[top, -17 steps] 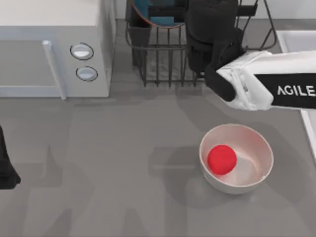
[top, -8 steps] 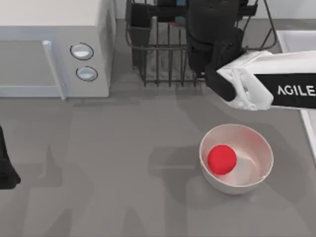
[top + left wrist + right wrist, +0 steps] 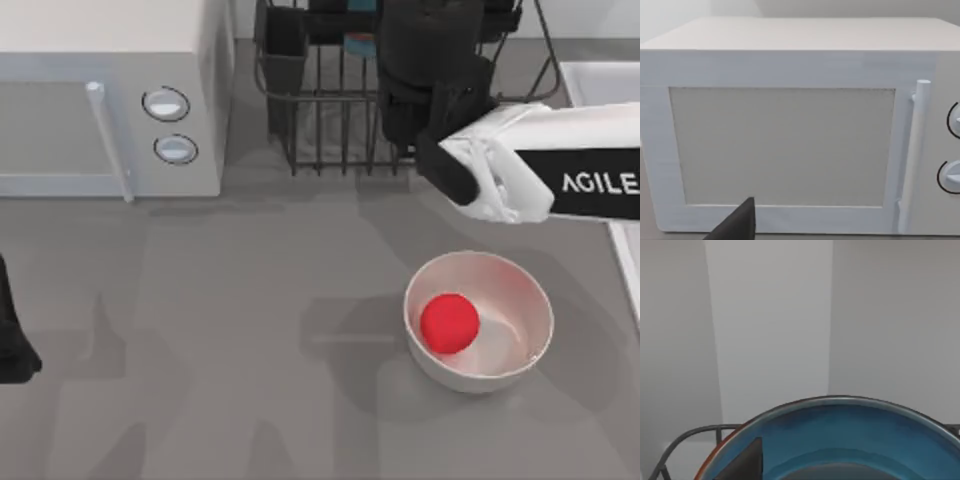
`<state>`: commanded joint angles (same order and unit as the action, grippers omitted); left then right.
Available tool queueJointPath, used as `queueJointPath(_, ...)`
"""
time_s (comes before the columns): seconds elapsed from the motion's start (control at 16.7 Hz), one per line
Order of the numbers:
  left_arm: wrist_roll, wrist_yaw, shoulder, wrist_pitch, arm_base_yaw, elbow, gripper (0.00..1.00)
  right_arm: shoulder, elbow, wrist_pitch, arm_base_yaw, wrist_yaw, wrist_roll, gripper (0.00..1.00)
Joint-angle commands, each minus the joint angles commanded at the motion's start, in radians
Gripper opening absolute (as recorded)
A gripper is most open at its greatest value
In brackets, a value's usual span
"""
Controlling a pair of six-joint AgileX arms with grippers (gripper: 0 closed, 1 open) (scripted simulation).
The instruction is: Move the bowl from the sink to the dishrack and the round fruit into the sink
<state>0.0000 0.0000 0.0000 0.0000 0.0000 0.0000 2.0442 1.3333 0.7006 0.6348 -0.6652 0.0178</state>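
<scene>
The teal-blue bowl point(image 3: 840, 435) with its reddish rim sits close under my right gripper point(image 3: 430, 70), inside the black wire dishrack point(image 3: 320, 110) at the table's back. From above, a small teal patch of the bowl point(image 3: 358, 42) shows between the bars. One dark finger point(image 3: 747, 460) stands well off to the side in front of the bowl, so the gripper looks open. The round fruit point(image 3: 449, 322), a red ball, lies in a white bowl point(image 3: 500, 350) on the table in front of the rack. The sink point(image 3: 600, 80) is at the right edge.
A white microwave point(image 3: 100, 90) fills the back left, and in the left wrist view its door point(image 3: 785, 145) is close. My left gripper point(image 3: 12, 345) is parked at the left edge, one finger point(image 3: 737, 225) showing. Bare grey table lies between microwave and white bowl.
The bowl, seen tilted above the rack's left part a second ago, has gone down behind the bars, leaving a teal patch. The right arm has barely moved.
</scene>
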Motion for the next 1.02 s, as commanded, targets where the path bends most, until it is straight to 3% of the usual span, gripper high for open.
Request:
queueJointPath(0.42,0.000,0.000,0.000,0.000,0.000,0.000,1.00,-0.214,-0.142,-0.100,-0.085,0.057,0.020,1.00)
queueJointPath(1.02,0.000,0.000,0.000,0.000,0.000,0.000,1.00,-1.149,-0.721,-0.442,-0.386,0.327,0.036,1.00)
